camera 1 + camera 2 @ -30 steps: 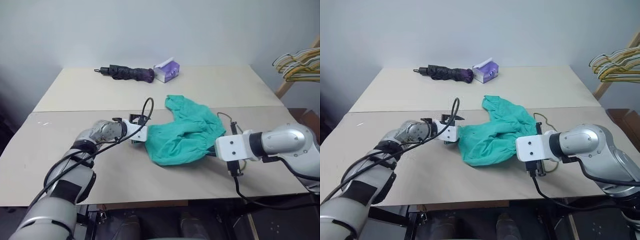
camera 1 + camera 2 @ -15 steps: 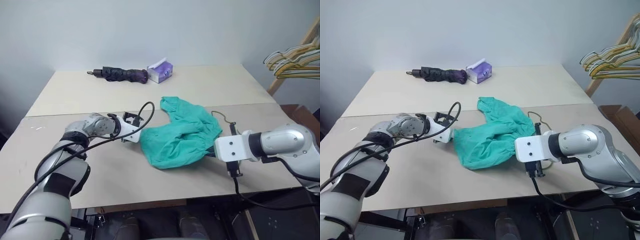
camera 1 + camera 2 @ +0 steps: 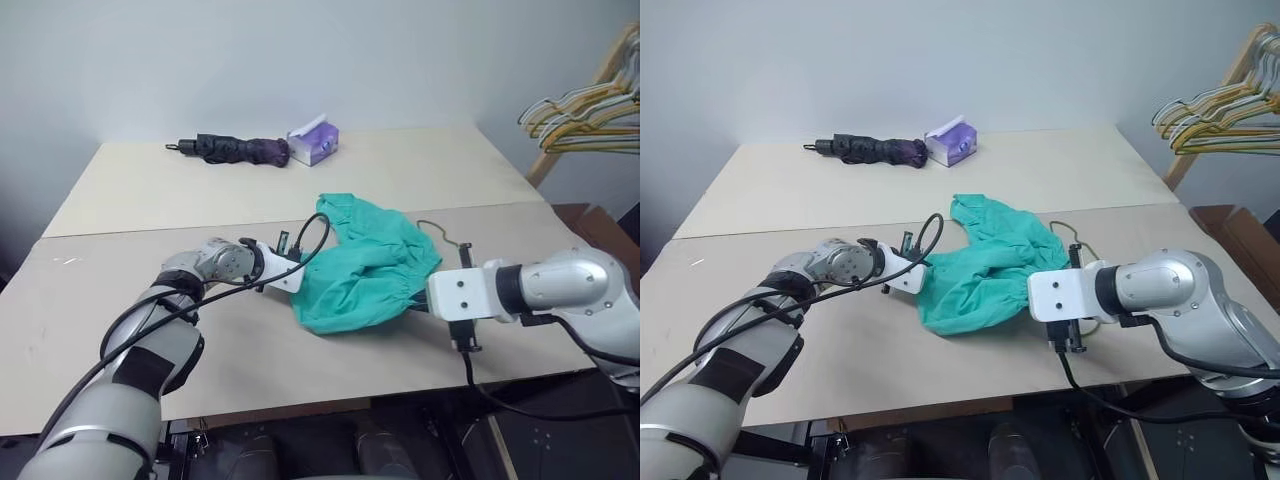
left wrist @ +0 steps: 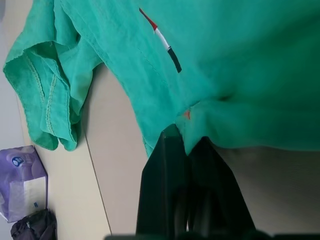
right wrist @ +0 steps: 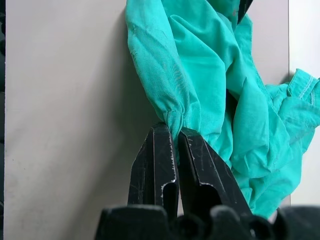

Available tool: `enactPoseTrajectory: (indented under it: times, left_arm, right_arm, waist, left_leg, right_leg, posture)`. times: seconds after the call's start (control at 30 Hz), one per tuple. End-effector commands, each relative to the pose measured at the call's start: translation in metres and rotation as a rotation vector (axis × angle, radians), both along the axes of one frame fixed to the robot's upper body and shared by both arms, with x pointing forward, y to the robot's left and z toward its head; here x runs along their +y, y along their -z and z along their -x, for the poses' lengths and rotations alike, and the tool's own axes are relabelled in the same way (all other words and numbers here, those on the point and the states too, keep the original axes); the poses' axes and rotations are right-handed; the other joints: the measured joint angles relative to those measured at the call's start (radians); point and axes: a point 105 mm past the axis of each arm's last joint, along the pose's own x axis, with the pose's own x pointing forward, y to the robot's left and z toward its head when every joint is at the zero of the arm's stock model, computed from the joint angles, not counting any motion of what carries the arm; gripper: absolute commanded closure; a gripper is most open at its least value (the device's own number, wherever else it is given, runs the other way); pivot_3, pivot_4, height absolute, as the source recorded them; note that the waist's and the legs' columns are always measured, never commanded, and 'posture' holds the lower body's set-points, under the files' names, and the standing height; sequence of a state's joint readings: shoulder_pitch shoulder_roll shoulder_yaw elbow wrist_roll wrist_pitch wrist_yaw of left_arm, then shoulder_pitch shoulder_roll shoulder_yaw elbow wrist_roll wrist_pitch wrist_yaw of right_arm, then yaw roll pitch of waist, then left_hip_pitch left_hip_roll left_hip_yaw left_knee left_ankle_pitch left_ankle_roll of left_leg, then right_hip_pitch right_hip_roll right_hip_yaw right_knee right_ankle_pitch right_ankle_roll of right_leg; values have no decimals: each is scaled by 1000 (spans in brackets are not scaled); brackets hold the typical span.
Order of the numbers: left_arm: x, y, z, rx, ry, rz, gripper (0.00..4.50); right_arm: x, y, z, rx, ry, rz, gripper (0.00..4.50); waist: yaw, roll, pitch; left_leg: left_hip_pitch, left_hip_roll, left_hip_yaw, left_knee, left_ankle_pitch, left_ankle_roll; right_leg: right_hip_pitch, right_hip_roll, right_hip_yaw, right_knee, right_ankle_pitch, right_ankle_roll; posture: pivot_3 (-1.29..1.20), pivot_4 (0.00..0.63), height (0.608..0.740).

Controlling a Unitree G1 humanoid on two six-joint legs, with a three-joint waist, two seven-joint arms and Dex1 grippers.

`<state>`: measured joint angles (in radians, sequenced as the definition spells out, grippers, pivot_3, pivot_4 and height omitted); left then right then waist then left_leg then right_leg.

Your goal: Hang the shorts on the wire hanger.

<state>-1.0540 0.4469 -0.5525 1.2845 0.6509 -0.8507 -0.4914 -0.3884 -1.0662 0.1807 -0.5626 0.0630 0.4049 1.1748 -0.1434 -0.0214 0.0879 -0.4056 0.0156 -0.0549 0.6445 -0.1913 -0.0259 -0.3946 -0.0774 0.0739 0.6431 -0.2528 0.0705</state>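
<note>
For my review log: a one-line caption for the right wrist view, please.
Right gripper pinching a gathered edge of the green shorts on the table.

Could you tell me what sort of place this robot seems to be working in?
Probably an indoor test room set up for laundry practice: a bare pale table against a plain wall, teal shorts lying on it, and a bunch of hangers on a wooden rack at the right.

Left arm reaching from lower left toward frame centre, left gripper (image 4: 186, 142) pinching closed on the shorts (image 3: 365, 265), right gripper (image 5: 176, 135) clamping the cloth at centre right
</note>
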Motion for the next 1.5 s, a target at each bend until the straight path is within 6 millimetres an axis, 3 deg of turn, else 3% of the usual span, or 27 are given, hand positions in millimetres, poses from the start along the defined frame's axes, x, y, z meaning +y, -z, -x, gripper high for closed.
enactPoseTrajectory:
  times: [0.03, 0.3, 0.4, 0.53, 0.7, 0.9, 1.0, 1.13, 1.23, 1.3, 1.4, 1.5]
  left_arm:
    - [15, -15, -6, -45, -39, 34, 4480]
    - [86, -51, 6, -98, -95, 28, 4480]
    - [108, -64, 21, -115, -101, 28, 4480]
    - [133, -75, 56, -92, -130, -8, 4480]
    - [140, -89, 111, 24, -167, -77, 4480]
    - [128, -100, 167, 222, -120, -116, 4480]
    - [119, -104, 176, 239, -102, -69, 4480]
    - [111, -105, 158, 196, -145, 8, 4480]
    - [104, -114, 127, 109, -196, 102, 4480]
    - [104, -131, 88, -30, -269, 170, 4480]
    - [110, -158, 34, -228, -370, 183, 4480]
    - [122, -207, -24, -513, -562, 214, 4480]
  right_arm:
    - [3, -13, -4, -61, 2, -25, 4500]
    - [2, -13, -30, -171, 54, -85, 4500]
    - [-1, -14, -39, -201, 39, -57, 4500]
    - [-4, -13, -44, -219, -6, -22, 4500]
    - [-5, -13, -19, -106, -145, -27, 4500]
    - [-14, -16, 20, 104, -308, -45, 4500]
    - [-16, -21, 20, 129, -331, -46, 4500]
    - [-14, -32, -6, 79, -280, -77, 4500]
    - [-12, -44, -38, -6, -198, -86, 4500]
    - [-15, -58, -73, -128, -110, -69, 4500]
    - [-20, -83, -126, -333, 59, -48, 4500]
    - [-33, -124, -180, -628, 312, -6, 4500]
  waist:
    - [-7, 0, 0]
    - [-33, 0, 0]
    - [-35, 0, 0]
    - [-35, 1, 1]
    - [-20, 1, 6]
    - [30, 3, 25]
    - [50, 4, 30]
    - [66, 6, 34]
    - [76, 8, 36]
    - [85, 8, 37]
    - [98, 7, 36]
    - [100, 6, 35]
  left_leg:
    - [0, 0, 0, 0, 0, 0]
    - [1, 0, 0, -1, 0, 0]
    - [1, 1, 0, -1, 0, 0]
    - [1, 1, 0, -2, 0, 0]
    - [0, 2, 0, -3, 0, 0]
    - [11, 4, 3, -2, 0, 0]
    - [16, 6, 6, -3, 0, 0]
    - [17, 6, 8, -3, 0, 0]
    - [16, 6, 8, -3, 0, 0]
    - [14, 5, 7, -3, 0, 0]
    - [13, 4, 5, -1, 1, 0]
    - [7, 1, 3, -2, 2, -1]
  right_leg:
    - [0, 0, 0, 0, 0, 0]
    - [-1, 0, 0, 2, 0, 0]
    - [-1, 0, 0, 3, 0, 0]
    - [-1, 0, 0, 4, 0, -1]
    - [-4, 0, 1, 5, 0, -2]
    - [7, -1, 1, 4, -3, -6]
    - [8, 0, 1, 4, -7, -15]
    - [8, 1, 1, 4, -7, -16]
    - [7, 1, 1, 4, -6, -15]
    - [6, 2, 1, 4, -1, -7]
    - [6, 3, 1, 4, 2, -6]
    - [1, 2, 2, 4, 6, -10]
  posture:
    - [-179, 34, 740]
    - [-162, 39, 740]
    - [-127, 46, 740]
    - [-95, 54, 740]
    - [-64, 77, 740]
    - [-26, 96, 740]
    - [-16, 99, 740]
    - [-3, 100, 740]
    - [7, 90, 740]
    - [11, 75, 740]
    - [17, 56, 740]
    - [26, 34, 740]
